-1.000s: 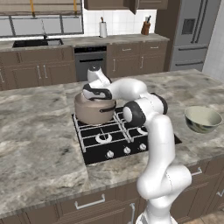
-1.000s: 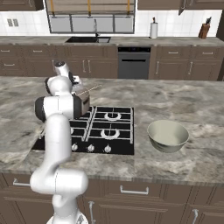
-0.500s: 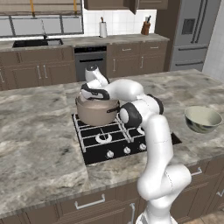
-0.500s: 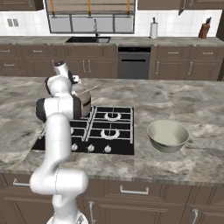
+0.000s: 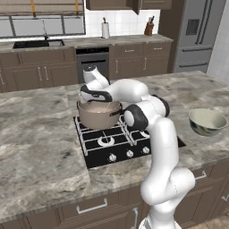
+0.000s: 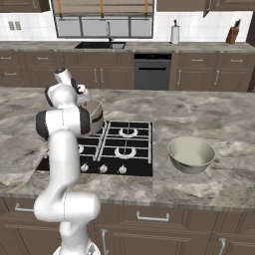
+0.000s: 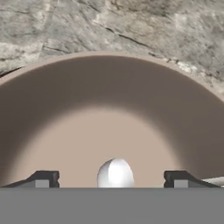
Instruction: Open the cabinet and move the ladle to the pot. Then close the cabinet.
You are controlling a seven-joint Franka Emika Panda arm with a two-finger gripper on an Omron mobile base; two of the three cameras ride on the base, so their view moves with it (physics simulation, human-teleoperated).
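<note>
1. Hand view: fingers [image 7: 112, 177] stand spread apart and hold nothing; the ladle [image 7: 115, 173] bowl lies inside the pot [image 7: 109, 109], at bottom centre.
2. Risk: lifting crookedly could snag a fingertip on the pot rim or the ladle handle, dragging either.
3. Cabinet closing remains.

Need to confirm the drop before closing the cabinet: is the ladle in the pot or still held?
In the pot, released: the ladle bowl lies on its floor between the gripper tips, which stand wide apart.
</note>
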